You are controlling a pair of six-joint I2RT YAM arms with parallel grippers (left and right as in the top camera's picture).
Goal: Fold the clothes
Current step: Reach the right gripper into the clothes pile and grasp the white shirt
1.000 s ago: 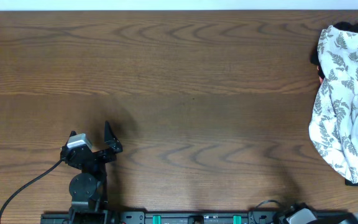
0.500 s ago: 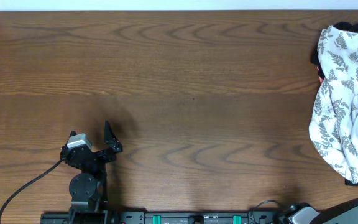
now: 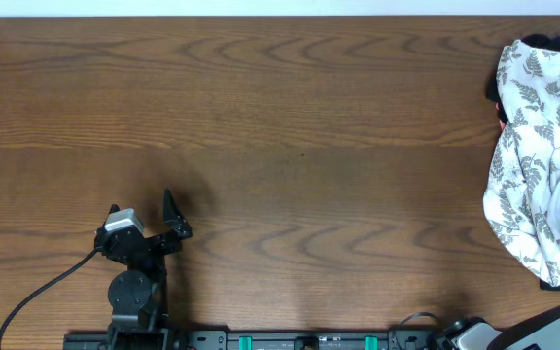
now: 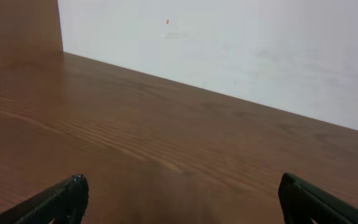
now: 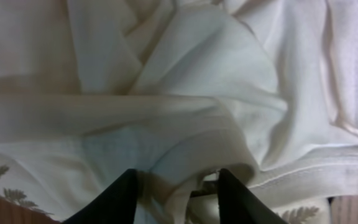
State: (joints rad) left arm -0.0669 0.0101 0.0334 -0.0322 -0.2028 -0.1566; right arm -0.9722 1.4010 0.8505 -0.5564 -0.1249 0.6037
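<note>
Right gripper (image 5: 179,198) is down in the heap at the right side of the table (image 3: 280,117), with its two black fingers either side of a raised fold of plain white fabric. The jaws are only partway apart and there's cloth bunched between them, but honestly I can't tell if it's pinched yet or just straddled. That plain white stuff looks like the T-shirt (image 5: 216,74). No chest print is showing in the wrist view, so I'm going by the lack of pattern. It's tangled up with the fern-print cloth (image 3: 523,146), which covers most of the pile from above, and only a patch of plain white peeks out near the right edge. Left gripper (image 4: 182,202) is parked up above the table on the near-left side, jaws wide apart, holding nothing and well away from the heap. Progress-wise I'd say basically zero: nothing is spread out and no fold has been made. The shirt has to be pulled free of the other cloth, laid flat, then folded. Good news is there's plenty of room, bare wood all the way across the middle and left. Watch-out is that the pile sits right at the table's right edge and runs out of frame, so dragging should go leftward.
</note>
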